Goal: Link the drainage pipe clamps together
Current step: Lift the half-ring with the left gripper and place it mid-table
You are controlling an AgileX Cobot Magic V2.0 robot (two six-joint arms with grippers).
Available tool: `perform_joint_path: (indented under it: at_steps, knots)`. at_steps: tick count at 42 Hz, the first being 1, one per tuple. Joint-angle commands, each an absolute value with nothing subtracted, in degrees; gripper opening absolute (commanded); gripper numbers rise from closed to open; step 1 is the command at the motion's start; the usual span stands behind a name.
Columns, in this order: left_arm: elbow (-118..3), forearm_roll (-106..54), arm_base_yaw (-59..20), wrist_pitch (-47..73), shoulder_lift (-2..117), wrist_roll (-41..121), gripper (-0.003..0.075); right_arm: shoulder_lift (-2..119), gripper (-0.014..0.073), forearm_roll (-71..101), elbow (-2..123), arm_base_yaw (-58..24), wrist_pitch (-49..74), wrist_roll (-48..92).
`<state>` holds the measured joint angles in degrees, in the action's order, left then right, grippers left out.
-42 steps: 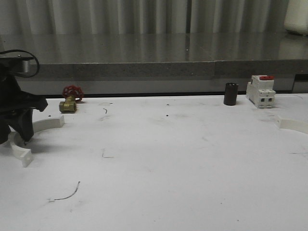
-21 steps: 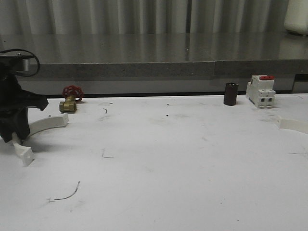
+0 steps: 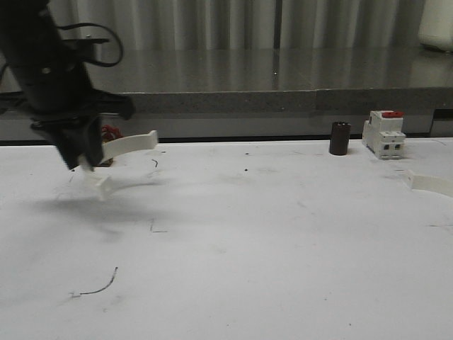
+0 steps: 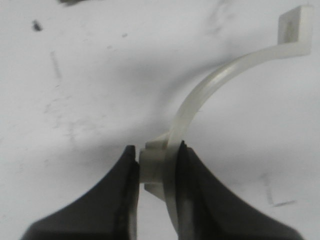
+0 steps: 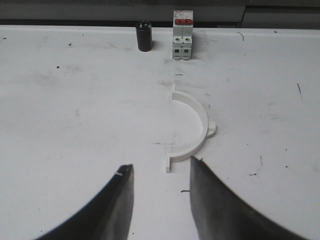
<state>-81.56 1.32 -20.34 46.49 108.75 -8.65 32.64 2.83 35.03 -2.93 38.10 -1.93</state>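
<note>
Since the earlier frames the left arm (image 3: 53, 78) has risen from the counter's near-left edge and swung inward, carrying one clamp (image 3: 124, 149) clear of the surface; it is now hanging above the counter (image 3: 248, 241), in front of the red-handled valve (image 3: 107, 132).

The left tool (image 4: 156, 167) is pinching that clamp, its two dark fingers (image 4: 125, 175) closed on the small boss at the middle of the band (image 4: 210, 90). The arc is curving away from the tool, and one flat end tab (image 4: 295, 25) is showing at its far tip. In the front view the band is lying roughly level, its open side facing the camera, one end reaching toward the counter's middle.

The second clamp (image 5: 192, 127) is resting flat at the far right of the counter, well apart from the held one. Its edge (image 3: 432, 183) is just showing at the right border of the front view. The right tool (image 5: 160, 187) is hovering just short of it, fingers spread and holding nothing. The arc's open side is facing left, toward the held clamp, with its tab-to-tab line running front to back.

So the right arm looks nearer to that half, while the held half probably needs to travel rightward across the counter.

A black cylinder (image 3: 340, 138) and a breaker (image 3: 383, 133) are standing beyond it.
</note>
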Motion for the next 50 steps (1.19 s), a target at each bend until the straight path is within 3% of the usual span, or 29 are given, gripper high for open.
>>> perform_joint_path:
  at_steps: [1,7,19,50]
  knots:
    - [-86.60,6.42,-26.31,47.27,106.65,-16.74,-0.0009,33.16,0.0311,2.82,36.91,-2.58,34.38,-1.74]
    - [-92.74,10.41,-34.05,49.78,110.77,-24.89,-0.0009,33.16,0.0311,2.82,36.91,-2.58,34.38,-1.74]
    - [-105.50,10.41,-39.93,55.87,121.75,-36.18,-0.0009,33.16,0.0311,2.82,36.91,-2.58,34.38,-1.74]
    - [-108.19,6.90,-40.36,56.21,125.59,-43.18,-0.0008,33.16,0.0311,2.82,36.91,-2.58,34.38,-1.74]
